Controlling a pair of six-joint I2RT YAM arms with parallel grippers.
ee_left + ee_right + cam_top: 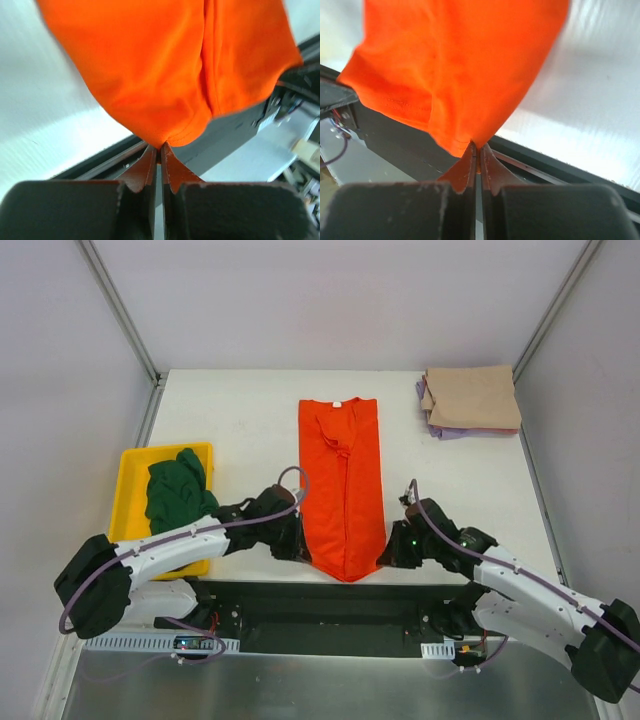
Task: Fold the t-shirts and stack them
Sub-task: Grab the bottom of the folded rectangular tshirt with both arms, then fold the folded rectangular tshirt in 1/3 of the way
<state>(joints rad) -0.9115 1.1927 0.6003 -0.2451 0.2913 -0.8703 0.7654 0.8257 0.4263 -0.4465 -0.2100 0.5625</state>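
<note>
Pinching one orange-red t-shirt point(342, 490): left gripper point(160, 149), right gripper point(477, 149); one green t-shirt point(178, 492) apart.

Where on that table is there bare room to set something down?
Bare table lies between the yellow tray and the orange shirt, and between that shirt and the folded stack. The near edge is crowded: left gripper and right gripper pinch the shirt there.

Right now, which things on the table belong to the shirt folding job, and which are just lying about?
Part of the job: orange-red t-shirt, its near hem pinched by the left hand and right hand; dark green t-shirt, bunched in the yellow tray; tan t-shirt folded on the pale purple t-shirt, far right.
Just lying about: yellow tray, merely holding the green one.
</note>
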